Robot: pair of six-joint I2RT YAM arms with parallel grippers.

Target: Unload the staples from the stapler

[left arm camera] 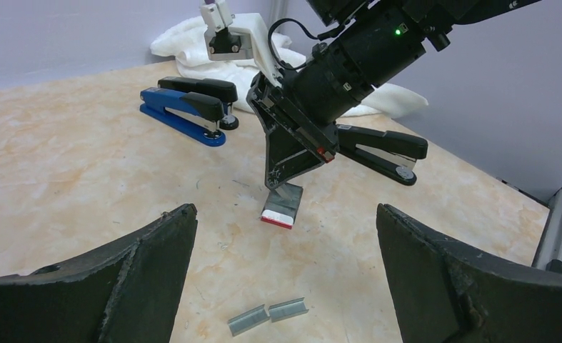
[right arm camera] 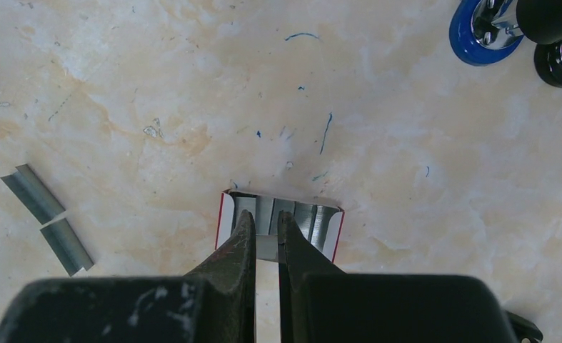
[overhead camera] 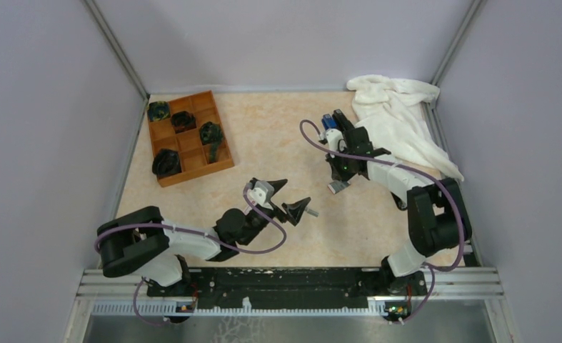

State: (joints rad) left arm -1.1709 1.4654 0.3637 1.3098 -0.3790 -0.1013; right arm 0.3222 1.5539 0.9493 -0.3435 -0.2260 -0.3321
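Observation:
Two short silvery staples strips (left arm camera: 267, 314) lie end to end on the table between the wide-apart fingers of my left gripper (left arm camera: 285, 211), which is open and empty. They also show in the right wrist view (right arm camera: 46, 218) and the top view (overhead camera: 312, 212). My right gripper (right arm camera: 266, 218) is shut on the edge of a small white-and-red card box (right arm camera: 228, 218), its mouth facing up. A slim black stapler (left arm camera: 378, 146) lies closed to the right of the right gripper (overhead camera: 338, 184). My left gripper (overhead camera: 292, 196) is well to the left of it.
A blue stapler (left arm camera: 185, 111) and another black stapler (left arm camera: 199, 87) lie side by side further back. A white cloth (overhead camera: 399, 114) is bunched at the back right. A wooden compartment tray (overhead camera: 192, 153) with dark items sits at the back left.

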